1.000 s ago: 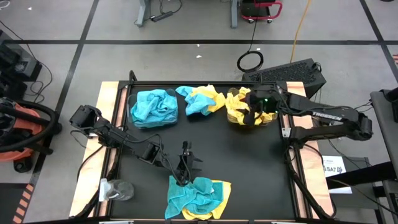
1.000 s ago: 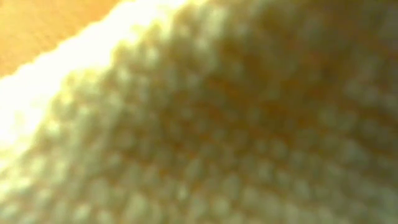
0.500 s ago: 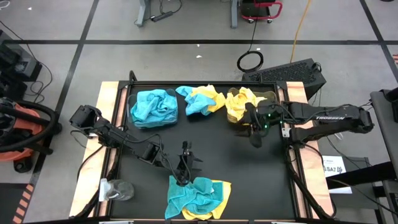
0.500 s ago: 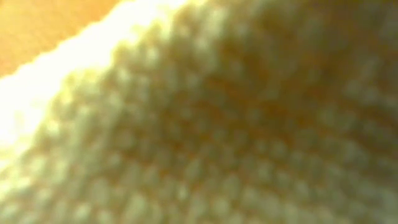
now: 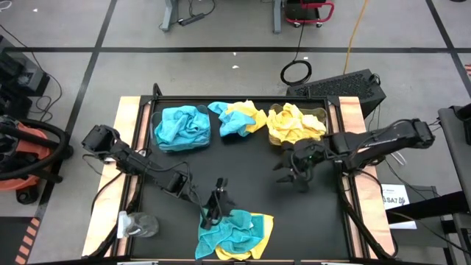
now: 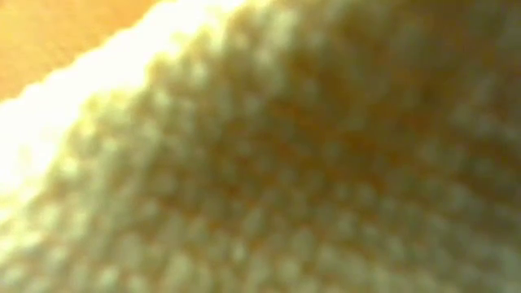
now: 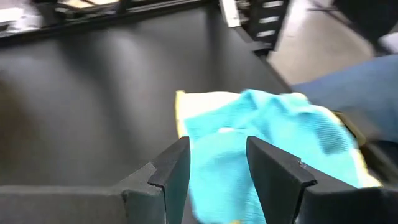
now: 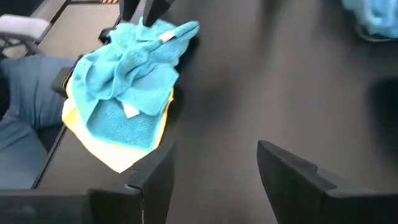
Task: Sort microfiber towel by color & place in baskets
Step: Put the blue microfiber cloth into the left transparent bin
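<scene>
Towels [image 5: 234,232] lie crumpled, teal over yellow, seemingly several layered.

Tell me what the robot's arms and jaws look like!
Both arms are dark, almost black, built from jointed tube-like links with black cables looping along them. The right arm carries white lettering on its side. Each ends in a gripper with two flat, angular black jaws, seen close up on the left gripper and the right gripper. A tiny green light glows near the right one.
</scene>
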Motion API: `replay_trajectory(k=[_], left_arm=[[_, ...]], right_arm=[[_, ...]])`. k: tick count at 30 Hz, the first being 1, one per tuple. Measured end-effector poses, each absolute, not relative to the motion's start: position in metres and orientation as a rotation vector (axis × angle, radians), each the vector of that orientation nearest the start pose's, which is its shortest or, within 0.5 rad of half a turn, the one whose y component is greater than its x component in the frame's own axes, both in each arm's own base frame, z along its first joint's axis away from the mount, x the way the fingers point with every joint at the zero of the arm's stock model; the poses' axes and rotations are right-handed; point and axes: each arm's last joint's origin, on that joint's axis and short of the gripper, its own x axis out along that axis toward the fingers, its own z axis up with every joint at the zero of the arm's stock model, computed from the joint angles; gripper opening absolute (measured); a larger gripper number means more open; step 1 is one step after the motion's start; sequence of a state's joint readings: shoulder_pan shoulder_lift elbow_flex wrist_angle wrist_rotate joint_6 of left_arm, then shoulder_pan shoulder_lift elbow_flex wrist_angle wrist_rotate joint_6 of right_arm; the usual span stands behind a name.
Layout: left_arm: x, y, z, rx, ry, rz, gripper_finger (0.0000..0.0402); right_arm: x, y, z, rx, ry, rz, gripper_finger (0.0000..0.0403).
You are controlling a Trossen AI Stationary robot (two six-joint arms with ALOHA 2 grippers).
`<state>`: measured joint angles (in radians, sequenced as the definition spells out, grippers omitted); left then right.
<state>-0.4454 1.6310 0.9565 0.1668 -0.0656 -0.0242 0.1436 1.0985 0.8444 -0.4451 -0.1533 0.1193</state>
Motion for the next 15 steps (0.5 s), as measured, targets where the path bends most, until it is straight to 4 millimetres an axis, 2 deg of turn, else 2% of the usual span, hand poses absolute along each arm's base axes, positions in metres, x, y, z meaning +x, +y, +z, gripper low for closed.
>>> replay_trajectory(k=[7,15], left_arm=[[0.304,-0.168,0.209,0.062,0.57,-0.465,0.0165],[0.292,-0.194,0.171,0.036,0.761,-0.487,0.0165]], right_arm=[[0.238,0.056,0.258,0.092,0.753,0.304,0.0215],[0.246,0.07,0.244,0.07,0.805,0.344,0.0215]])
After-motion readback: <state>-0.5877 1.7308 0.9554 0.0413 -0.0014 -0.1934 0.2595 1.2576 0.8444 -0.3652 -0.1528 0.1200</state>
